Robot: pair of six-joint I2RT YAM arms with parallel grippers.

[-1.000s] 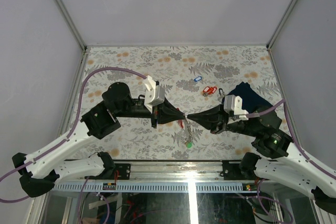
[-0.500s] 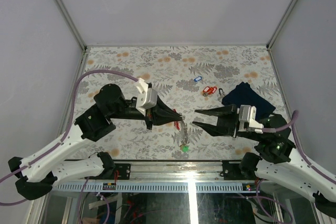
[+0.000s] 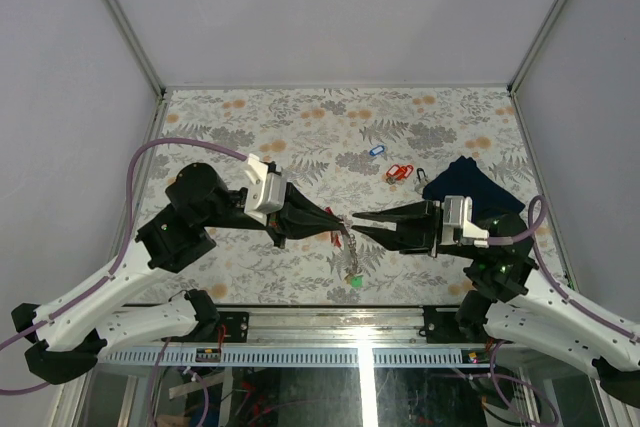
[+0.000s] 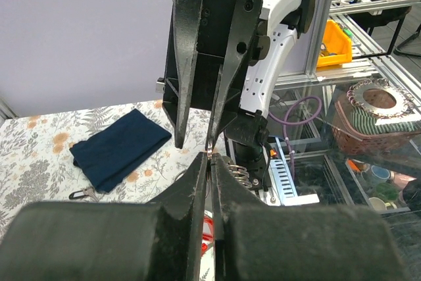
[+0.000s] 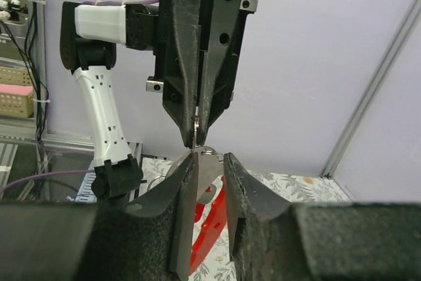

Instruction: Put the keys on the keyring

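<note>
The step in hand is judged to be the re-gripping of the keyring, so that it can be parted for the next key. The keyring is held up above the table, pinched at its edge between the pressed-together fingers of the left gripper. A short chain and a green-tagged key are seen hanging beneath it, and a red tag shows just below it in the right wrist view.

The right gripper is brought in from the opposite side, tip to tip with the left one, its fingers spread a little apart. The free edge of the keyring lies at the mouth of that gap, close against one fingertip; whether it is touched cannot be told.

A small, careful closing on the thin wire is called for next, with the left pinch kept firm so that the ring is not twisted away.

The blue-tagged key and the red-tagged keys are left lying on the table beside the dark cloth, well apart from both grippers.
</note>
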